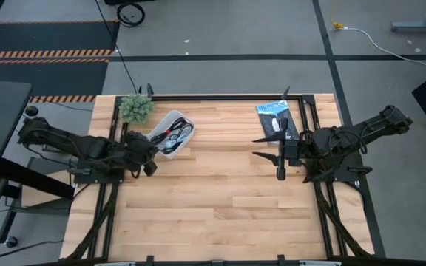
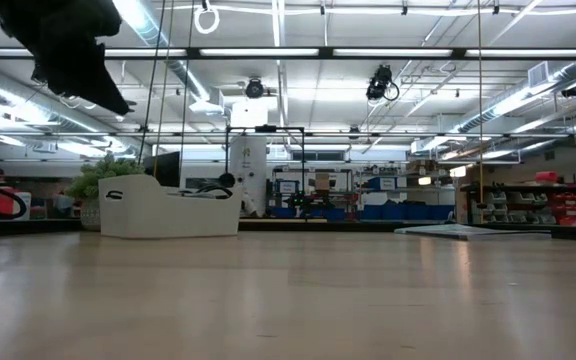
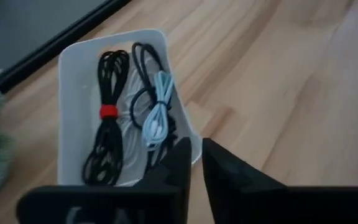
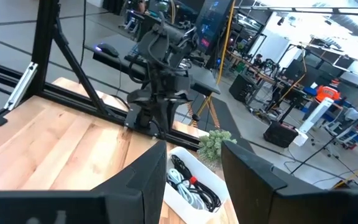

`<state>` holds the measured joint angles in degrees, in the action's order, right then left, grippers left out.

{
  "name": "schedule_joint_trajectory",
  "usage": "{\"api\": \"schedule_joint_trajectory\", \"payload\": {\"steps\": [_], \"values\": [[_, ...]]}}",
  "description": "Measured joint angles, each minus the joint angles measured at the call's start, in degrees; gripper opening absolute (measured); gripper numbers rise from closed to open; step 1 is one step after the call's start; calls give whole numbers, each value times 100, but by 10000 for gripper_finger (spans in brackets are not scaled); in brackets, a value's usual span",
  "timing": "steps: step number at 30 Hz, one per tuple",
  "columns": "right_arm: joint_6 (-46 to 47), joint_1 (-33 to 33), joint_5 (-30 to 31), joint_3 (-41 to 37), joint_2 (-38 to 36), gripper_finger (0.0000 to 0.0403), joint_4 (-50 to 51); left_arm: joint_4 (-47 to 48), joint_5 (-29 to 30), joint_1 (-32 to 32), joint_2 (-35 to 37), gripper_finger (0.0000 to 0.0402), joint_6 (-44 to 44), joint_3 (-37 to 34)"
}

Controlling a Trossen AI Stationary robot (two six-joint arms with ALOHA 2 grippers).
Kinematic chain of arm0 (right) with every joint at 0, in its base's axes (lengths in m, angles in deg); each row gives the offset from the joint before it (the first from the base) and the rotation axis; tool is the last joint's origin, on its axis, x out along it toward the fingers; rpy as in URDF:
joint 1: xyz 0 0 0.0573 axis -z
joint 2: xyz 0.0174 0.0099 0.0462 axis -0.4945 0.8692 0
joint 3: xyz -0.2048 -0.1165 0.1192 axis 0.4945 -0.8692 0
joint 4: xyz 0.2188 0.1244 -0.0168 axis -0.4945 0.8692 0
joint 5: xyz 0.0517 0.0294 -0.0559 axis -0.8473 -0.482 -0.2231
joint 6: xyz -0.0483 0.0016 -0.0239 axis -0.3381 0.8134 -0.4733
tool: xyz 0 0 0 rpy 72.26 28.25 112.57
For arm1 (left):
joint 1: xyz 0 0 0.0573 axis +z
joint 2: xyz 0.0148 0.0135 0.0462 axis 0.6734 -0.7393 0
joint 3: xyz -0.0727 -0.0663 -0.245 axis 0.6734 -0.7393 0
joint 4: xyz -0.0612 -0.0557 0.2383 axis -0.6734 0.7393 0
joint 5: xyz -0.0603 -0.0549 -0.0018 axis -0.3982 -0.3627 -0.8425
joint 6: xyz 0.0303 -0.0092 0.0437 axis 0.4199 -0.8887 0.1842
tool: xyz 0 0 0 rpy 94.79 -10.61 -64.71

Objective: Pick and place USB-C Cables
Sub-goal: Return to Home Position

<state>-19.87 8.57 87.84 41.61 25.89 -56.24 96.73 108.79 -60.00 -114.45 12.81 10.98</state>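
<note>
A white tray (image 1: 170,113) stands near the table's far left and holds the cables. In the left wrist view I see a black bundle with a red tie (image 3: 106,124), a thin black loose coil (image 3: 143,74) and a white coil (image 3: 157,115) lying side by side in the tray (image 3: 67,59). A silver-grey cable I cannot pick out. My left gripper (image 3: 196,152) hovers shut above the tray's near end (image 1: 152,153). My right gripper (image 1: 257,147) hangs open over the table's right part, touching nothing, and its wrist view (image 4: 194,163) looks across at the tray (image 4: 194,183).
A small green plant (image 1: 135,107) stands just beyond the tray's far left. A flat blue-and-black retail packet (image 1: 276,118) lies at the far right, close to my right gripper. Bare wood fills the middle and near part of the table (image 1: 213,207).
</note>
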Motion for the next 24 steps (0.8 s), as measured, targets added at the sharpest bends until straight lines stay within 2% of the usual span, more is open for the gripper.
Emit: {"api": "schedule_joint_trajectory", "payload": {"steps": [6,14,19,24], "values": [[-7,139,-38,0,148,159,-22,-1107,9,58,711,7,4,-925],[-103,310,-113,0,351,159,-171,-2851,-202,406,1154,8,159,-2443],[-85,402,-113,0,359,159,-204,-3172,-481,730,1342,5,177,-2912],[-65,416,-114,0,359,159,-218,-3079,-672,904,1655,6,706,-2899]]}}
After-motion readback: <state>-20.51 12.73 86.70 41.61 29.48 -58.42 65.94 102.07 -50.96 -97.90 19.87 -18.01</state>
